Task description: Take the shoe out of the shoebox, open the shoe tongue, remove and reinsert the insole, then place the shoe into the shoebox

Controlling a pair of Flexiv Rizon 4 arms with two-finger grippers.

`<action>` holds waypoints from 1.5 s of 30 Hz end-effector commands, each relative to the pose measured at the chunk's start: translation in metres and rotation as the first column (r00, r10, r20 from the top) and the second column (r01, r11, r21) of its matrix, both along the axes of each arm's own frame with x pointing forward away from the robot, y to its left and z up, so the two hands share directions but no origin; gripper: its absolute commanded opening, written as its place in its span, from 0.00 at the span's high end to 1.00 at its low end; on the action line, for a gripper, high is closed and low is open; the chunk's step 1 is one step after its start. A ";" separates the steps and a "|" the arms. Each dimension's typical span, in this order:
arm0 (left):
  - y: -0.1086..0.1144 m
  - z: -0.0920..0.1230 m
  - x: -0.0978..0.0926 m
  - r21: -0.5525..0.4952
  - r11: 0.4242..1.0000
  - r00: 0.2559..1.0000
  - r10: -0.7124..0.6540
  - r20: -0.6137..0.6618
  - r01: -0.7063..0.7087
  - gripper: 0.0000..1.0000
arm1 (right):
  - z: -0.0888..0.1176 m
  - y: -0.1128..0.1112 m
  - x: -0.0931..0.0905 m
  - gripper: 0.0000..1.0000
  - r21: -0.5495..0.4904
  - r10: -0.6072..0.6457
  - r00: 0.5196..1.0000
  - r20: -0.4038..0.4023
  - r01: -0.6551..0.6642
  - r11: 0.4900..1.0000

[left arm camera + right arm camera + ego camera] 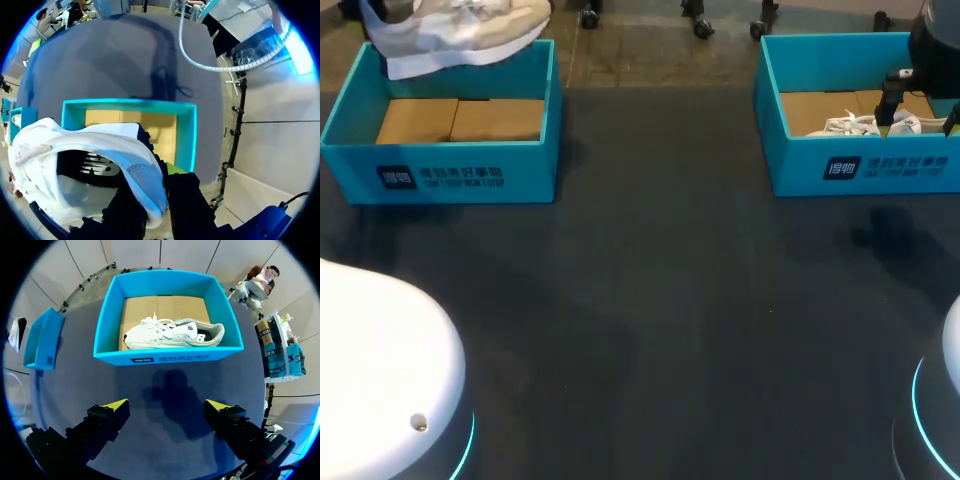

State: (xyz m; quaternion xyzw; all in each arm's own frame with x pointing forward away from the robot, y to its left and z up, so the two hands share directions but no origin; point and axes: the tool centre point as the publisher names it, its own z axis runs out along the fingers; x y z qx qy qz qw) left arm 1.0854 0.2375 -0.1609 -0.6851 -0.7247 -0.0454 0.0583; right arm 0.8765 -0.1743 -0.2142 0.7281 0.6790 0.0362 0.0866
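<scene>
Head view: above the dark table [650,330], left jaws clamp a white shoe [470,25]; right jaws gape.

I am working in what looks like a robotics lab, at a bench laid out for trials. My left arm [380,370] and my right arm [940,400] stand on rounded white bases at the near corners, each with a glowing blue ring at its foot. Between them stretches a dark matte table [650,330], plain as a test surface. The props are staged as a matched pair. A left shoebox [440,175] and a right shoebox [860,175], both identical teal and lidless, sit toward the far corners. A white shoe [172,334] lies in the right one, and a second shoe [470,25] is held above the left.
</scene>
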 end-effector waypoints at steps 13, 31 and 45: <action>-0.041 0.020 -0.078 0.009 0.997 0.993 -0.071 0.089 0.070 1.00 | 0.000 0.000 -0.001 0.00 0.002 0.001 1.000 0.002 -0.001 1.000; -0.100 0.010 -0.153 0.035 0.991 0.991 -0.128 0.049 0.127 1.00 | 0.000 0.000 -0.001 0.00 0.002 0.001 1.000 0.002 -0.001 1.000; -0.147 -0.004 -0.215 0.051 0.990 0.989 -0.138 0.056 0.135 1.00 | 0.000 0.000 -0.001 0.00 0.002 0.001 1.000 0.002 -0.001 1.000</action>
